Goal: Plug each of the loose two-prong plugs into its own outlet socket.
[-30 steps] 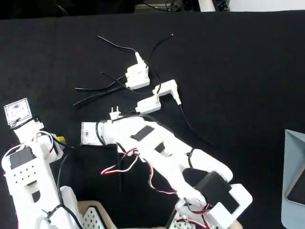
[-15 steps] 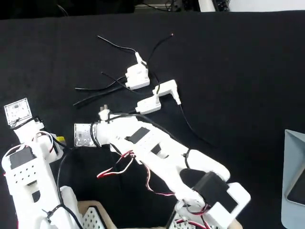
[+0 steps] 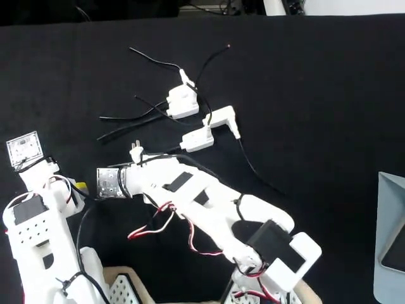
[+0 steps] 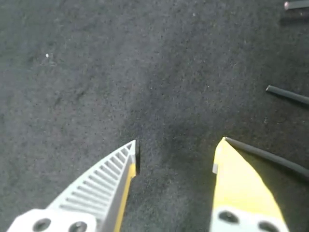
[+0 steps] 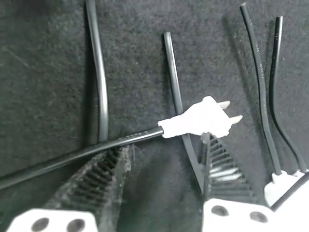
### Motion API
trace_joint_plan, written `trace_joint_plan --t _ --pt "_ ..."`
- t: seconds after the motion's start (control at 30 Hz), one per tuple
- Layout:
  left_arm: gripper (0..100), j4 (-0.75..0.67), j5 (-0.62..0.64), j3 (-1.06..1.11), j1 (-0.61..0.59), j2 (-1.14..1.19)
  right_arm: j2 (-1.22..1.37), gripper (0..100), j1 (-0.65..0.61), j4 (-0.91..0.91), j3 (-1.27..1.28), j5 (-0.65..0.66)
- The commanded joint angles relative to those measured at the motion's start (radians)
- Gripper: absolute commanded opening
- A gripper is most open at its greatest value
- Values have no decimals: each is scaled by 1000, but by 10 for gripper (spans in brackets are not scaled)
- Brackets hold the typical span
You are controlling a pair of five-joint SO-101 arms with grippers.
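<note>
left gripper point(image 4: 178, 143) is being held low at the near left corner of the table point(image 3: 316, 95), over black cloth. jaws are being kept wide, nothing between them. a thin black cable point(image 4: 270, 157) is lying just beside the yellow finger point(image 4: 241, 188). a grey tray point(image 3: 383, 209) is sitting at the table's right edge.

right gripper point(image 5: 164, 145) is being held further in, left of centre, its arm being stretched across from the near right. jaws are being kept wide here too, nothing clamped. the loose plug point(image 5: 200, 122) is lying at the fingertips, prongs being pointed away from its cord point(image 5: 96, 147), which is crossing the gap between the fingers. whether the plug is touching the black finger point(image 5: 222, 164) beside it cannot be told.

beyond, apart from the plug, two white socket blocks are lying near table centre: near block point(image 3: 197, 140) and far block point(image 3: 182, 103). a white angled piece point(image 3: 221, 118) with a cord is lying just beside the near block. a small white piece point(image 3: 185, 78) with a cord is sticking out of the far block's far end; seating cannot be told. loose black cables point(image 3: 126, 120) are lying fanned out left of the blocks.
</note>
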Motion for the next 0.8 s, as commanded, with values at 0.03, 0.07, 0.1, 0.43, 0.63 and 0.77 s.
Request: trace_joint_plan --t 0.03,0.07,0.1,0.43,0.63,0.77 --pt "256 -14 -8 -8 -10 -5 2 218 -29 -31 -99 -6" --pt "256 -14 -8 -8 -10 -5 2 218 -34 -55 -93 -6" --pt "256 -14 -8 -8 -10 -5 2 218 -34 -78 -90 -6" --pt "256 -14 -8 -7 -5 -5 4 218 -57 -155 -22 -3" --pt "256 -14 -8 -7 -8 -5 1 218 -23 -135 -7 86" --pt "256 -14 -8 -7 -8 -5 -1 218 -5 -77 -7 92"
